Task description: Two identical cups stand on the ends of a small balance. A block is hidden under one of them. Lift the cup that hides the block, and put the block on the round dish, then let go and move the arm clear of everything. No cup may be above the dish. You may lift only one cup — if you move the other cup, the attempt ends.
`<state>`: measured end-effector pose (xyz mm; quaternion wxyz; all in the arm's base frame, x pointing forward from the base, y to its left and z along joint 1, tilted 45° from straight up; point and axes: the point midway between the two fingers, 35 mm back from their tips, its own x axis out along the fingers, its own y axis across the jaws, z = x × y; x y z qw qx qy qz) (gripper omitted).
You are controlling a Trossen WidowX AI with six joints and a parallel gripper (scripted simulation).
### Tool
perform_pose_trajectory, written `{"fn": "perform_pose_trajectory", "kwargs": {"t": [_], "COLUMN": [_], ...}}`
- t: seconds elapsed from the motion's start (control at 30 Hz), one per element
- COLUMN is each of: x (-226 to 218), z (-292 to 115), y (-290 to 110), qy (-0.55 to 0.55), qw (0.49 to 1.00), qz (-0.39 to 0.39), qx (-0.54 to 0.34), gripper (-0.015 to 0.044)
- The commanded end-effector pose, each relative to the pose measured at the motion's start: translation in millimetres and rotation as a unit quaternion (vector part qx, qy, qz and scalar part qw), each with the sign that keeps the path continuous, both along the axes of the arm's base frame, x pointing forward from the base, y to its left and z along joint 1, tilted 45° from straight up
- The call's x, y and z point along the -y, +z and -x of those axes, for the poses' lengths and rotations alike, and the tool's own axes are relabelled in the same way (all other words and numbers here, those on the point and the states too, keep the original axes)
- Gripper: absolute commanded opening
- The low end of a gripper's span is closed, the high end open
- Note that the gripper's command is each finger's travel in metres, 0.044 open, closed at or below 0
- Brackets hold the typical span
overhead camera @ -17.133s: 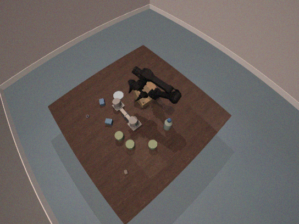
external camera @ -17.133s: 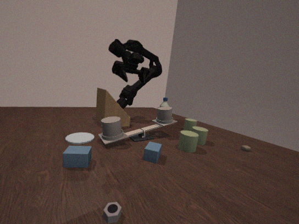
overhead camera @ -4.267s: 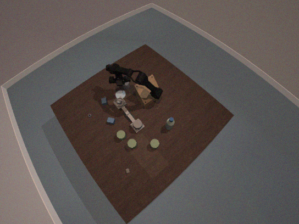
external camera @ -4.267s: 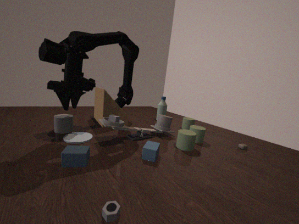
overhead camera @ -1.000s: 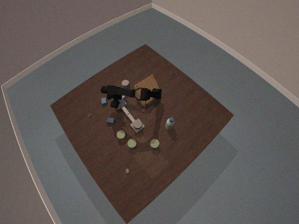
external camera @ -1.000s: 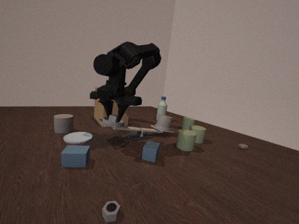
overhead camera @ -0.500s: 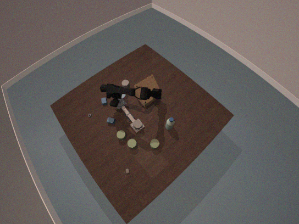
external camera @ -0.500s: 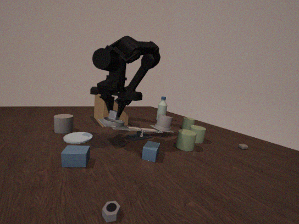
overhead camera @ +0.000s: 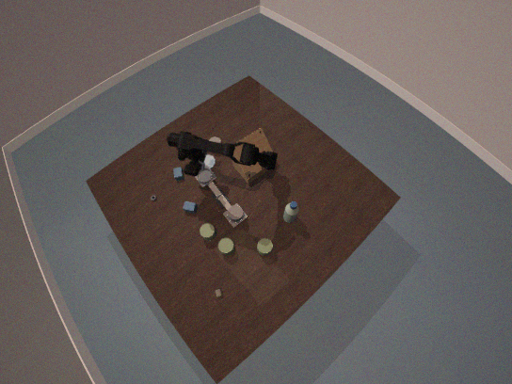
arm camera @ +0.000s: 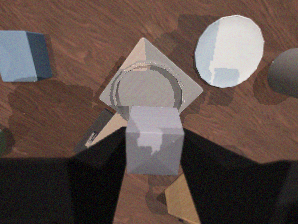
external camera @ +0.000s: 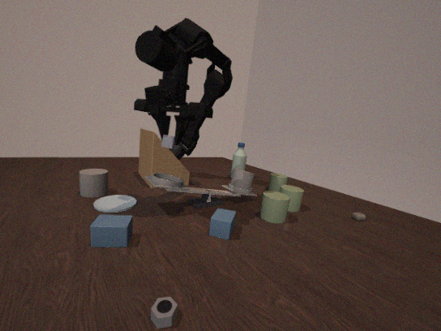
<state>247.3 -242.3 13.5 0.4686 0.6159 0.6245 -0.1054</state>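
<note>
A dark, grained wood finish is shown by the table [external camera: 284,276]. Near the matt black gripper [arm camera: 152,165], a smooth, matt pale block [arm camera: 152,142] is seen.

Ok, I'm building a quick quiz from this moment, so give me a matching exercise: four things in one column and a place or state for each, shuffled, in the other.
Things:
1. pale block
2. round dish
3. bottle
4. nut

Places or states:
A. standing upright, with a blue cap
B. lying alone on the table, nearest the exterior camera
C. held up in the air
D. flat on the table, with nothing on it

Pairs: 1-C, 2-D, 3-A, 4-B
</note>
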Motion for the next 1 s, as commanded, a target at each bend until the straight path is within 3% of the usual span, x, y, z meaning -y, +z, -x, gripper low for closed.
{"fn": "perform_pose_trajectory", "kwargs": {"t": [0.0,0.13,0.5,0.97], "x": [4,7,0,-27], "z": [2,10,61,57], "y": [4,-21,-141,-176], "qy": [0.003,0.004,0.003,0.003], "qw": [1.0,1.0,1.0,1.0], "qz": [0.002,0.003,0.004,0.004], "qx": [0.0,0.0,0.0,0.0], "gripper": [0.0,0.0,0.0,0.0]}}
